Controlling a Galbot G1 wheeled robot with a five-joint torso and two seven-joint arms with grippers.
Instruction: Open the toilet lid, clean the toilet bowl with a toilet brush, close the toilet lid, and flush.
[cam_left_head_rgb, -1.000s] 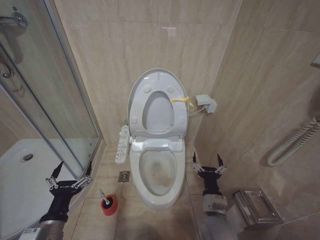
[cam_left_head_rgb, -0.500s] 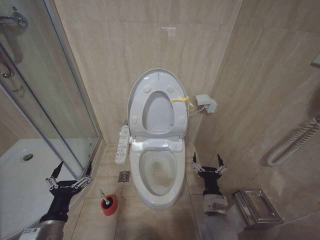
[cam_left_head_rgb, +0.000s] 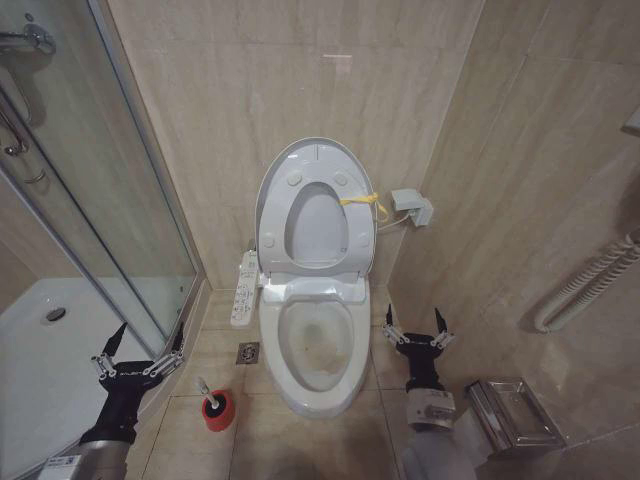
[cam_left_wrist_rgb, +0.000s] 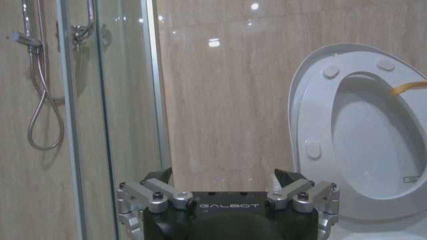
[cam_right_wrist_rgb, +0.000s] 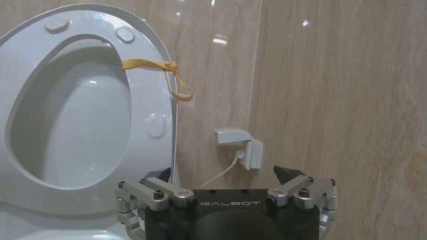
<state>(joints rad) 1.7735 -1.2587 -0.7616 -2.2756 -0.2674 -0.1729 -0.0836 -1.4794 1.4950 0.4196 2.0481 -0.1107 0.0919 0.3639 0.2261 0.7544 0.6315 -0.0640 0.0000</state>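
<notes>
The toilet lid is showing as glossy white plastic with a yellow rubbery-looking tie at its edge, and the toilet bowl is looking like smooth shiny ceramic with brownish stains inside. The wall tiles are appearing as polished beige stone and are reflecting the lamps, while the shower door is looking like clear glass in a bright metal frame. The left gripper and the right gripper are showing matt black bodies with silver metal joints, and the brush holder is looking like red plastic.
</notes>
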